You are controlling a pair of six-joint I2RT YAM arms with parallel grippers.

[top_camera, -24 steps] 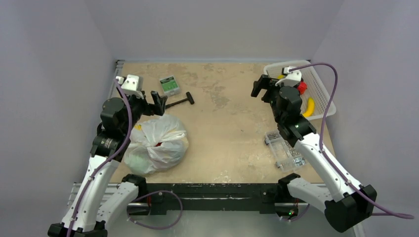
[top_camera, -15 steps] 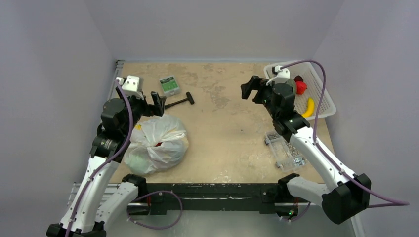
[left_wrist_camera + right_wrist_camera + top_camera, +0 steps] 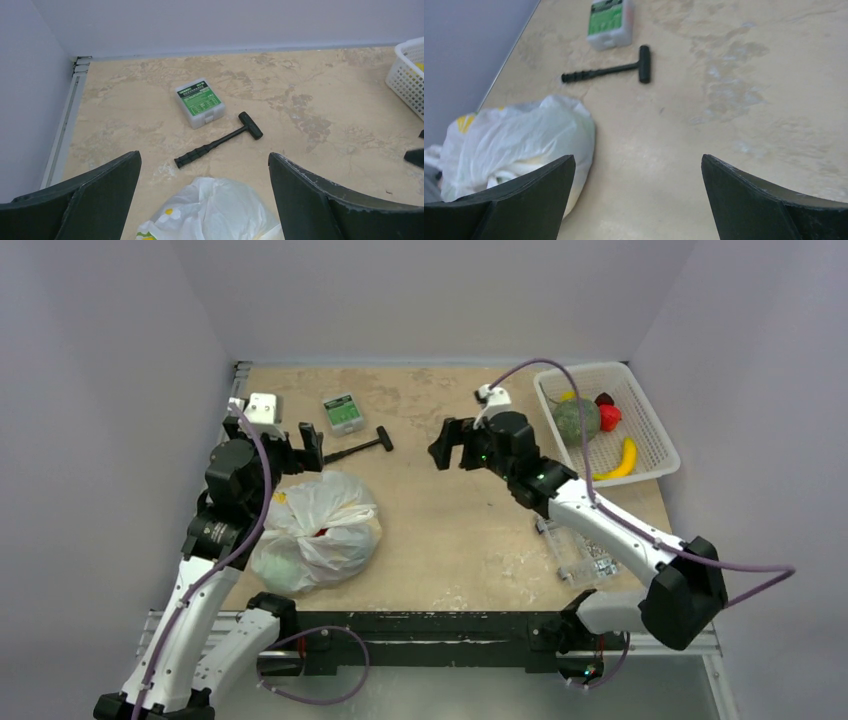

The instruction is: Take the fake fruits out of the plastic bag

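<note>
Currently, by position:

- Plastic bag [image 3: 318, 530]: near-left part of the table [image 3: 470, 510], against the left arm and close to the front edge. It is knotted and bulging. Red and yellow patches show through; contents otherwise hidden. The left wrist view cuts off its lower part.
- Left gripper [image 3: 202, 155]: above the bag's far side, jaws spread wide, holding nothing.
- Right gripper [image 3: 638, 157]: over mid-table, jaws wide apart, empty. Bare tabletop lies between it and the bag.
- Black mallet [image 3: 362, 447] and green-labelled box [image 3: 344, 412]: far left, just beyond the bag.
- White basket [image 3: 655, 455]: far-right corner, holding a banana [image 3: 625, 458], a green fruit [image 3: 577, 420] and a red one [image 3: 609, 417].
- Clear screw box [image 3: 580, 550]: near right, partly covered by the right arm.
</note>
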